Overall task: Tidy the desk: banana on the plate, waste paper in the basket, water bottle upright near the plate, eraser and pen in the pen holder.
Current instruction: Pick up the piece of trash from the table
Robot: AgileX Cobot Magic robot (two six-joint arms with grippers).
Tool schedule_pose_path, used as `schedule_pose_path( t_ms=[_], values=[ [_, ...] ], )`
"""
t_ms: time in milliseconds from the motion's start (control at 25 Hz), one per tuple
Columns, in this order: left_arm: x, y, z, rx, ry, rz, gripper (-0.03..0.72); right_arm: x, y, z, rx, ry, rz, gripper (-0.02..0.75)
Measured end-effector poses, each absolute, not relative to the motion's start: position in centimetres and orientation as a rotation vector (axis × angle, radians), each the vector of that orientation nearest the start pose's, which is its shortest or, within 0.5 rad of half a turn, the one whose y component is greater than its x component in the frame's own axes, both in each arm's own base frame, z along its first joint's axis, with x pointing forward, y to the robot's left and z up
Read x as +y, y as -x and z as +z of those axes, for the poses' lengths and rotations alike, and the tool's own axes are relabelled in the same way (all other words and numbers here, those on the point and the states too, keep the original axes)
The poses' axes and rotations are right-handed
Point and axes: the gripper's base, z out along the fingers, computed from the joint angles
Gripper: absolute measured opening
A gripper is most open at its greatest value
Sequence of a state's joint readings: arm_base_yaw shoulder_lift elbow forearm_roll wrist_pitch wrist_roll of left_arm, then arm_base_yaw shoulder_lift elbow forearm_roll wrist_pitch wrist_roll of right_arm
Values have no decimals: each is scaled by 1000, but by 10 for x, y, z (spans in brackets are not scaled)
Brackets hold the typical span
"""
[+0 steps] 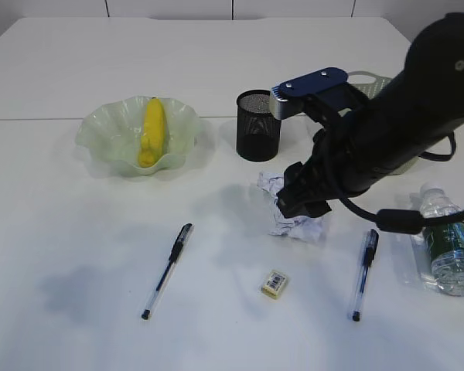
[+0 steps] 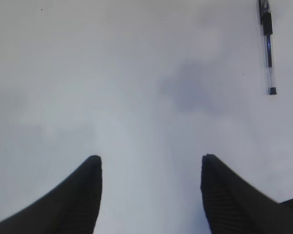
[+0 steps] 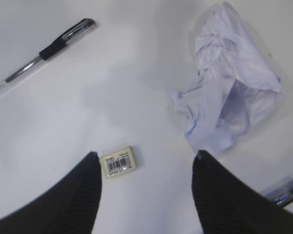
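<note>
Right end effector (image 3: 144, 161) is hanging with its jaws spread wide and gripping nothing, just over the crumpled waste paper (image 1: 294, 209) lying on the worktop (image 1: 77, 232) in front of the pen holder (image 1: 258, 125). That ball is looking light and soft, so it will probably crush and give under the fingers; closing across its bulky middle seems safer than pinching a loose flap, which could unfold. Nearby, the eraser (image 3: 117, 162) is sitting flat, small and low, likely needing a pinch across its short sides. Left end effector (image 2: 151, 163) is also standing open and empty over bare worktop.
</note>
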State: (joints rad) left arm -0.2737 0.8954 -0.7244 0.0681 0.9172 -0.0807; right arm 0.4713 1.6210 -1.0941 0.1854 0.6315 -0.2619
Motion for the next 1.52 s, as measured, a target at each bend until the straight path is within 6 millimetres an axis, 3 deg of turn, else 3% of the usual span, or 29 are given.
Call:
schedule_pose_path(
  t_ms=[360,640,1080,1320,1520],
  values=[
    [-35,-151,292,2551,-269,-18,455,170,-332,210,2591,713,138,429],
    [-33,-151,292,2547,-260,8,454,172,-340,190,2638,615,132,429],
    [-32,-151,292,2555,-256,16,454,166,-349,187,2602,527,15,425],
    [-32,-151,292,2555,-257,19,454,163,-354,164,2660,524,-11,393],
    [-32,-151,292,2556,-259,24,454,165,-356,164,2637,523,5,346]
  ],
)
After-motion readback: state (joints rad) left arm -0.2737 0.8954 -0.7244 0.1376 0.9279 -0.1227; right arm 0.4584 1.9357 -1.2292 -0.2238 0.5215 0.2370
